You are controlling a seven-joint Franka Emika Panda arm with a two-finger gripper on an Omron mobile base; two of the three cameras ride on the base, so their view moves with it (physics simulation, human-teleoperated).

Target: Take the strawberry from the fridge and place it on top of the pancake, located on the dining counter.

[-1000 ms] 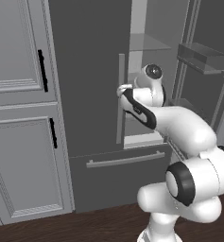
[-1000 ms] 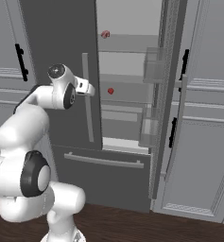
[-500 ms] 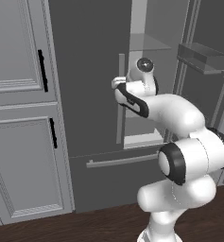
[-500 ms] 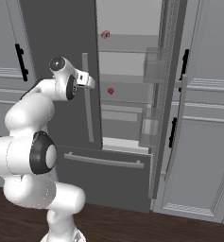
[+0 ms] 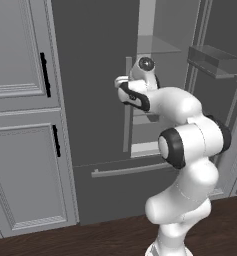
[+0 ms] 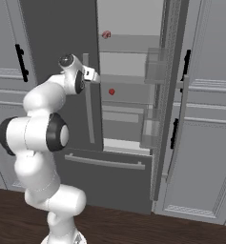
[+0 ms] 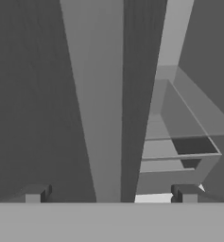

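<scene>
We see the fridge (image 6: 128,95) with its right door (image 6: 169,95) swung wide open and its left door (image 5: 90,80) closed or nearly so. The arm (image 5: 190,140) reaches up toward the inner edge of that left door, and the gripper (image 7: 111,194) sits right at the long silver handle (image 7: 99,104). In the hand view the two fingertips (image 7: 35,194) stand far apart, one on each side of the handle, with nothing clamped between them; we cannot tell whether either tip touches the bar.

In the right base view the strawberry (image 6: 112,91) lies on a middle shelf (image 6: 126,97) inside the fridge, toward the left of the opening, just right of the gripper (image 6: 93,75) and a little lower. On the shelf above, near the left wall, sits a paler pinkish lump (image 6: 106,34), well apart from the strawberry.

The open right door carries clear bins (image 6: 155,71) on its inner face. Below the two doors runs the bottom drawer (image 6: 105,171) with its own bar handle, shut. Light grey cabinets (image 5: 20,125) with black handles stand to the left of the fridge, and more of them (image 6: 205,119) to the right. The floor (image 6: 133,228) is dark wood.
</scene>
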